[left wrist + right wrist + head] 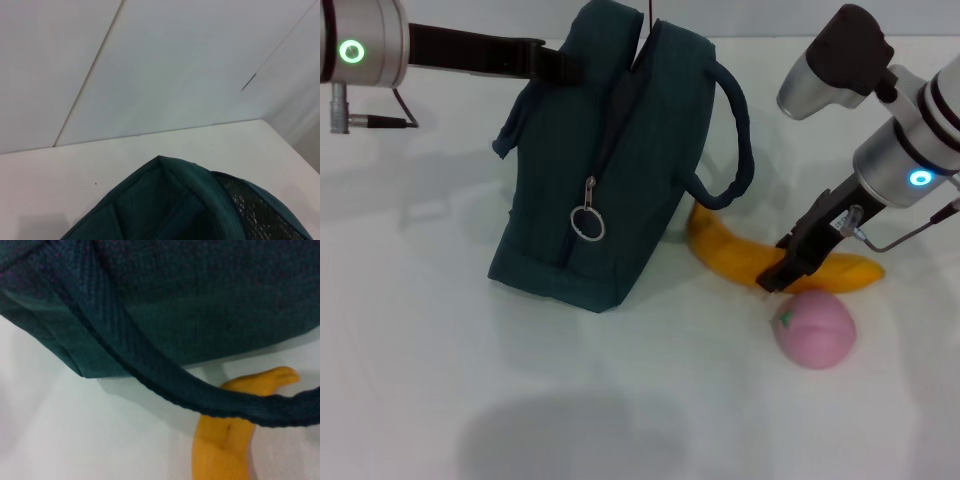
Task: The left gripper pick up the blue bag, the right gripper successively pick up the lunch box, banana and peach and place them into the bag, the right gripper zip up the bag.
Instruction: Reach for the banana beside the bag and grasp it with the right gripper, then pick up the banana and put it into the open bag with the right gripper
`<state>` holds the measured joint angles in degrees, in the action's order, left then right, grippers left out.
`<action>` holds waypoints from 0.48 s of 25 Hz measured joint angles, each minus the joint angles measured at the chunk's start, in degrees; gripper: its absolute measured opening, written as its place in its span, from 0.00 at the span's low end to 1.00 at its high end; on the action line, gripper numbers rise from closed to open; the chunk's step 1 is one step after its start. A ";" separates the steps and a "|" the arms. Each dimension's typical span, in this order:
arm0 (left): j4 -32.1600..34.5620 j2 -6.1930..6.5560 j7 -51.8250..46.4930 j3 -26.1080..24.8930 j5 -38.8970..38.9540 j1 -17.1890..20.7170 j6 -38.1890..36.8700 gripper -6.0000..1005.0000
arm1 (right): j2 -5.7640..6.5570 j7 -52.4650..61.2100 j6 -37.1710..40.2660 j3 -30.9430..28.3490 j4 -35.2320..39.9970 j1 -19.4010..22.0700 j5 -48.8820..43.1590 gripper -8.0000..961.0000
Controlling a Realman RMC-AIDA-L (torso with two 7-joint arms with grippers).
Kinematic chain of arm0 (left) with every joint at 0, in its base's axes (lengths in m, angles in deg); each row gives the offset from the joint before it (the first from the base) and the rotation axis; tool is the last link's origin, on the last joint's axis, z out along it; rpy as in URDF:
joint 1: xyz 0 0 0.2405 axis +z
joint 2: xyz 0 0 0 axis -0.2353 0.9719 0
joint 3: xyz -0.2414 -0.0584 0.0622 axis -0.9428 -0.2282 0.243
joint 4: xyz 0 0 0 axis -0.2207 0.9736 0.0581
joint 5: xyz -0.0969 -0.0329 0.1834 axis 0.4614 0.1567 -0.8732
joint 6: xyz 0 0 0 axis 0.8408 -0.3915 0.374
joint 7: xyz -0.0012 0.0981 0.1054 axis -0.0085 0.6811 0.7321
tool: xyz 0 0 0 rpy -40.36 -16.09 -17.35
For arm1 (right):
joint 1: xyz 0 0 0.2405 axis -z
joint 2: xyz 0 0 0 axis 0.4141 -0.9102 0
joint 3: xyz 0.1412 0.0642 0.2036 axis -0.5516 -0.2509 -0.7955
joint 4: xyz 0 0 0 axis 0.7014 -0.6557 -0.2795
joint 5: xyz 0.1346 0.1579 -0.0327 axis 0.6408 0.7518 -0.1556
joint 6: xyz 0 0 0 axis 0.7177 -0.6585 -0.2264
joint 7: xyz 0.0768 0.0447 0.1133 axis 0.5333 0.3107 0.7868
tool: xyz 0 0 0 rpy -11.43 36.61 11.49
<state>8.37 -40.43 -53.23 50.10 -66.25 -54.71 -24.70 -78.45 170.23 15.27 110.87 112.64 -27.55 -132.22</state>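
The blue bag stands tilted on the white table, its top edge held by my left gripper, which reaches in from the left. The bag's mouth fills the bottom of the left wrist view, with silver lining showing inside. The banana lies on the table just right of the bag, under its handle loop. My right gripper is down on the banana's middle. The pink peach sits just in front of it. In the right wrist view the banana lies below the bag's strap. The lunch box is out of view.
A zipper pull with a metal ring hangs on the bag's near side. White table spreads in front and to the left of the bag. A pale wall rises behind the table's far edge.
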 joint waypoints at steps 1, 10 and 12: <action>0.00 0.00 0.00 0.00 0.00 0.04 0.00 0.06 | 0.09 -0.01 -0.15 -0.03 0.00 0.10 -0.02 0.78; 0.00 0.00 0.00 0.00 0.02 0.15 -0.01 0.06 | 0.68 -0.26 -1.20 -1.52 0.06 1.77 0.08 0.45; 0.00 0.00 0.00 0.00 0.04 0.08 -0.01 0.06 | 0.86 -1.28 -0.18 -4.55 0.40 3.49 0.05 0.44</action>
<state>8.36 -40.43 -53.23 50.10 -66.21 -54.63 -24.71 -77.58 168.94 15.09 106.31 113.04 -24.05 -132.17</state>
